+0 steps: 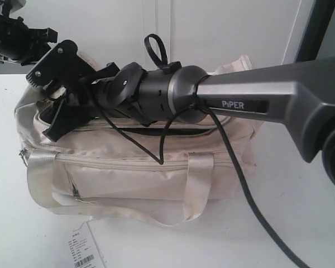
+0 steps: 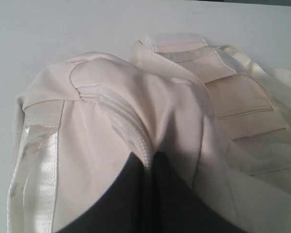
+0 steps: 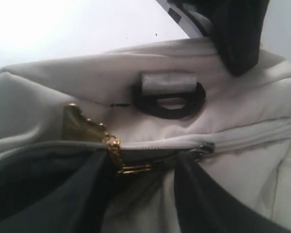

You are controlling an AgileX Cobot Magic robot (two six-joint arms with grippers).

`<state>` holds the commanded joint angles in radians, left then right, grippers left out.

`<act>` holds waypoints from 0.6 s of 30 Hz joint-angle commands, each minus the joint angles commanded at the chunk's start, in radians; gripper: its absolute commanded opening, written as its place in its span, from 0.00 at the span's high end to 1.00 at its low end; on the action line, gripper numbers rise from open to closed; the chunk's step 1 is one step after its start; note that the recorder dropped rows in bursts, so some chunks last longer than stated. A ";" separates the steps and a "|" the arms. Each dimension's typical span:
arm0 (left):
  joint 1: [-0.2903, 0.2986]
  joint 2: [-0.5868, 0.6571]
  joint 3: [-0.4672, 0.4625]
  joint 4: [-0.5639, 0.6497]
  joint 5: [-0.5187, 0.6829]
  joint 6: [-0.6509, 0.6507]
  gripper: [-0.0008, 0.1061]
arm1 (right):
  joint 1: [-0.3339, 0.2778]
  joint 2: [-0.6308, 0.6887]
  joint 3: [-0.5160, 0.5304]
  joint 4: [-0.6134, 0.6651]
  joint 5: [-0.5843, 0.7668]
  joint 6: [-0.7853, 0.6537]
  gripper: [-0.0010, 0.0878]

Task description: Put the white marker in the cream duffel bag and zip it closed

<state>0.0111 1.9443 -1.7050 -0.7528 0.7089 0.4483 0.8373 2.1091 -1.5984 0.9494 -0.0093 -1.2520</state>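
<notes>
The cream duffel bag (image 1: 134, 167) lies on the white table with its front pocket facing the exterior view. My right arm reaches across it to its left end, where my right gripper (image 1: 58, 120) points mostly sideways at the top zipper. In the right wrist view its two dark fingers (image 3: 211, 199) stand apart, one on each side of the gold zipper charm (image 3: 131, 167), which hangs beside the grey slider (image 3: 206, 147). My left gripper (image 2: 149, 167) is shut, pinching the bag's cream fabric and zipper tape (image 2: 131, 131) at one end. The white marker is out of view.
A white paper barcode tag (image 1: 84, 254) lies on the table in front of the bag. The right arm's black cable (image 1: 234, 167) drapes over the bag. A black D-ring (image 3: 169, 99) sits on the bag's end. The left arm (image 1: 14, 36) is at the back left.
</notes>
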 joint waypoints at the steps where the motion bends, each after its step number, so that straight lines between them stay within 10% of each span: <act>1: 0.000 0.000 0.000 0.000 0.000 0.000 0.99 | 0.000 0.000 0.000 0.000 0.000 0.000 0.76; 4: 0.000 0.000 0.000 0.000 0.000 0.000 0.99 | 0.000 -0.002 0.000 0.000 0.002 0.002 0.99; 18: 0.000 0.000 0.000 0.006 0.000 0.000 0.99 | -0.002 -0.104 0.000 0.000 0.090 0.162 0.99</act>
<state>0.0111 1.9443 -1.7050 -0.7467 0.7089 0.4483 0.8357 2.0052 -1.5984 0.9494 0.0809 -1.0903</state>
